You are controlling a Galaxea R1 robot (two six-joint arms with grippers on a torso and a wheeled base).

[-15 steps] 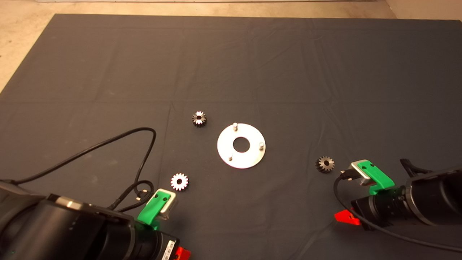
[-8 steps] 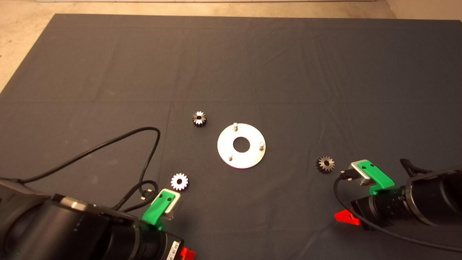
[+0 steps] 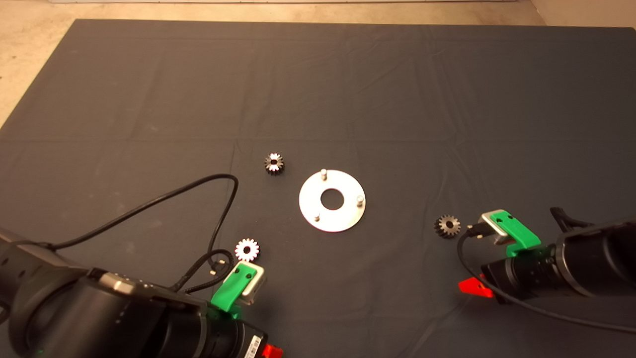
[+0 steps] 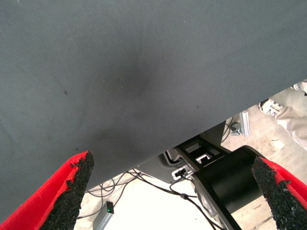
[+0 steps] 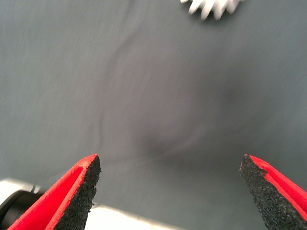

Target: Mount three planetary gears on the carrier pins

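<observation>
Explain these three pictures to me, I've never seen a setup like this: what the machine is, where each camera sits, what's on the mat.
It is a two-armed robot. The overhead picture looks down on a dark mat. The left gripper and right gripper sit at the lower corners, both open and empty. A shiny disc with three upright pins lies mid-mat, with three loose gears around it, none on a pin. The other two pictures come from wrist cameras, each showing its gripper's red fingers.
</observation>
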